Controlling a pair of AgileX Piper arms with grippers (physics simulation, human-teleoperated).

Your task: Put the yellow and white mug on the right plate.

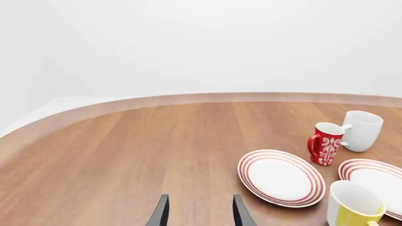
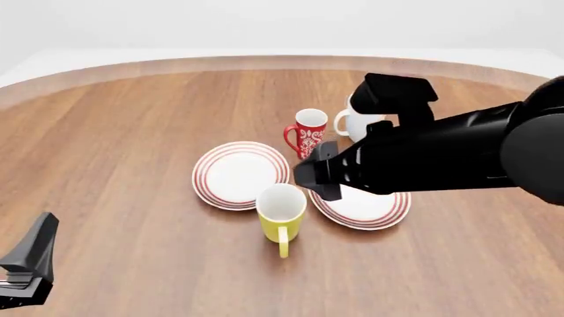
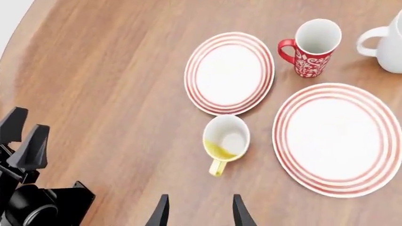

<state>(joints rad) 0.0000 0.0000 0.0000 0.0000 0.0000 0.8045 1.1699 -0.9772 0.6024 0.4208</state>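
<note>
Right arm (image 2: pixel 458 155): bulky matte black, boxy housings; jaws: 2 thin black tapered blades.

So we've got the tall yellow mug with the white inside (image 3: pixel 226 138) standing upright on the wood, empty, its yellow handle pointing back toward our right arm's jaws, which hang spread apart above and a little short of it. The round white plate with thin red rings around its rim (image 3: pixel 338 139) lies flat and bare just beside the mug, off to the right of those jaws. We see mug (image 2: pixel 281 210) and plate (image 2: pixel 363 208) nearly touching.
</note>
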